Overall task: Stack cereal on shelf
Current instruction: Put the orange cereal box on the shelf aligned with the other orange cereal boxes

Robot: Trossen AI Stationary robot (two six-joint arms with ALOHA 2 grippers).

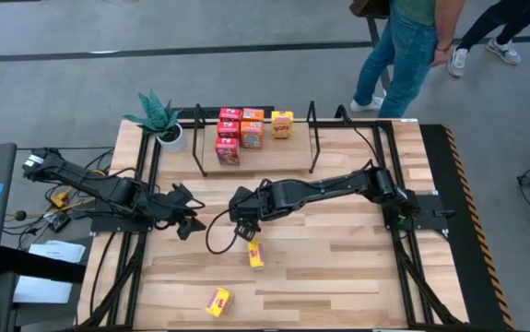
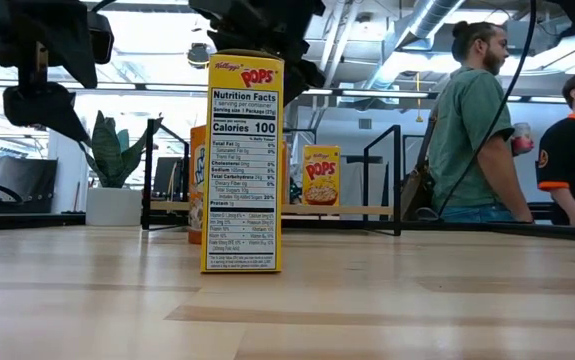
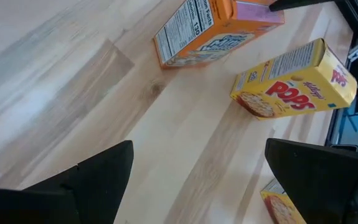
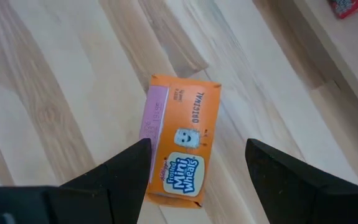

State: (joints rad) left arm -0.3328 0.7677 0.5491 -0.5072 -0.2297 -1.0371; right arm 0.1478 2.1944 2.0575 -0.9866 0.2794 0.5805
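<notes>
An orange cereal box [image 4: 182, 146] stands upright on the table, top end up. My right gripper [image 4: 197, 149] hovers open just above it, one finger on each side; in the high view the gripper [image 1: 244, 219] covers most of the box. A yellow cereal box [image 2: 242, 165] stands on end near the table's middle [image 1: 256, 255]. Another yellow box [image 1: 217, 302] lies near the near edge. The shelf [image 1: 274, 159] at the far side holds three red boxes [image 1: 229, 134], two orange boxes [image 1: 252, 127] and one yellow box [image 1: 282, 124]. My left gripper [image 1: 188, 219] waits open left of the orange box.
A white potted plant [image 1: 165, 122] stands at the shelf's left end. Black cables [image 1: 214, 242] loop over the table between the arms. Two people [image 1: 403, 46] stand beyond the far edge. Bare wood lies to the right of the yellow boxes.
</notes>
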